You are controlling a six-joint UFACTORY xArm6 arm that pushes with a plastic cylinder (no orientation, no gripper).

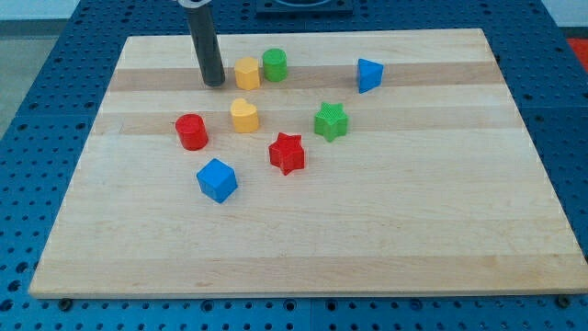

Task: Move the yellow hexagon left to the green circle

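Note:
The yellow hexagon (246, 73) sits near the view's top of the wooden board (303, 230), right beside the green circle (275, 64) on its left; they touch or nearly touch. My tip (213, 83) rests on the board a short way to the left of the yellow hexagon, with a small gap between them. The dark rod rises from it to the view's top edge.
A yellow heart (243, 116) lies below the hexagon. A red cylinder (191, 131), a blue cube (217, 179), a red star (287, 153) and a green star (331, 120) lie around the middle. A blue triangle (368, 74) sits at the top right.

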